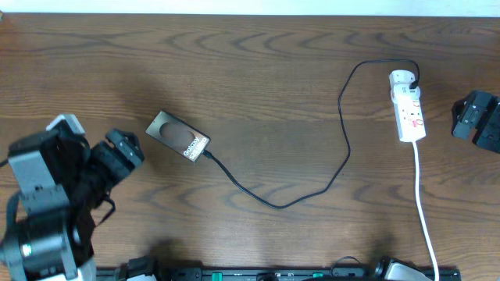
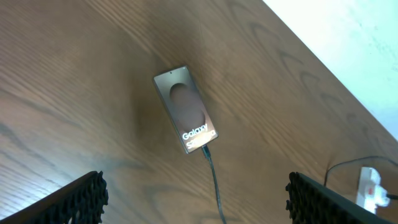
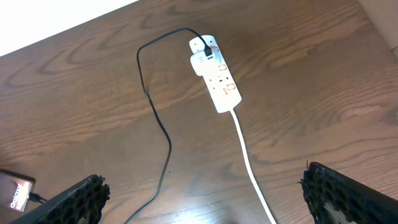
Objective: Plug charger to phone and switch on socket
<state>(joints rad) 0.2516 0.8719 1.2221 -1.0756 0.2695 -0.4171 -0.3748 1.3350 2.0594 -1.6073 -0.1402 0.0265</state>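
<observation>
The bronze phone (image 1: 178, 136) lies flat at centre-left; it also shows in the left wrist view (image 2: 186, 109). The black charger cable (image 1: 273, 203) runs from the phone's near end, where its tip touches the phone (image 2: 206, 151), across to a white adapter on the socket (image 1: 408, 105). In the right wrist view the socket (image 3: 214, 68) lies with its white cord (image 3: 249, 162) trailing toward me. My left gripper (image 1: 125, 148) (image 2: 196, 202) is open and empty, left of the phone. My right gripper (image 1: 475, 117) (image 3: 205, 199) is open and empty, right of the socket.
The wooden table (image 1: 266, 70) ends at a pale far edge (image 1: 250, 8). The white cord (image 1: 426, 226) runs to the front edge. A dark rail (image 1: 273, 273) lies along the near edge.
</observation>
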